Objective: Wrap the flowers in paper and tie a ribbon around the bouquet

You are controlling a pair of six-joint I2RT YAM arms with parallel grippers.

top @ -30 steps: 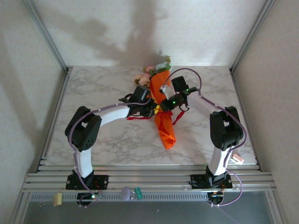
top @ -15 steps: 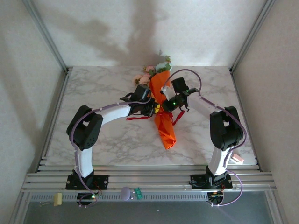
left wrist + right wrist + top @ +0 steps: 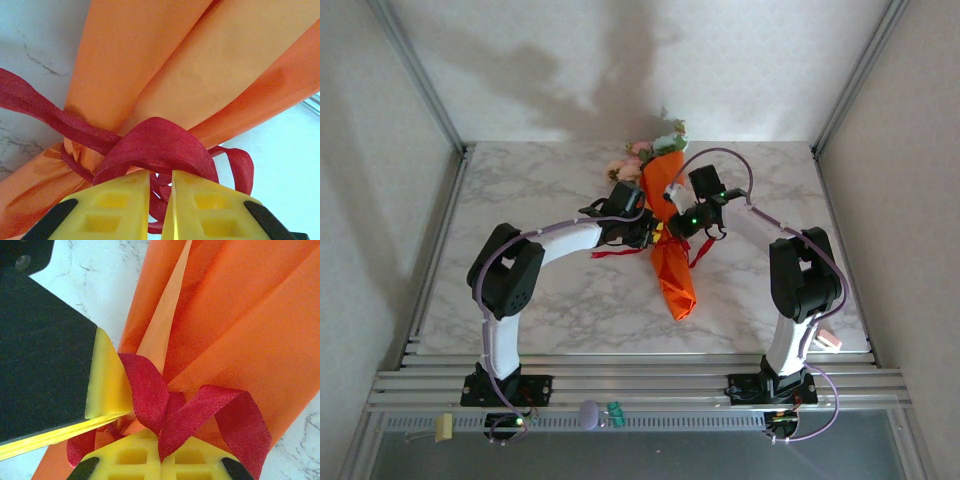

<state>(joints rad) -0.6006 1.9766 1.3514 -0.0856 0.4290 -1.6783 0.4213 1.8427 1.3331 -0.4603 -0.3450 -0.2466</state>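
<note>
Barely anything has been shifted since a second ago, tbh: the left arm's elbow has been nudged slightly toward the middle, and the right gripper (image 3: 160, 442) has been squeezed fully closed. The bouquet (image 3: 673, 272) is left lying where it was, on the marble table (image 3: 530, 190) between the two arms, with its narrow end pointed toward the arm bases and the flowers (image 3: 655, 150) poked out at the far end by the back wall. The ribbon (image 3: 150, 390) is looped around the orange paper (image 3: 240, 315) at the waist of the cone, and a strand of it is pinched right in the seam between the right gripper's yellow fingers. From the other side, the left gripper (image 3: 161, 176) is pressed up against the same knot; its fingers are held nearly together, with red strands visible through the slim gap between them. Loose red tails are seen trailing on the marble on both sides of the cone.
</note>
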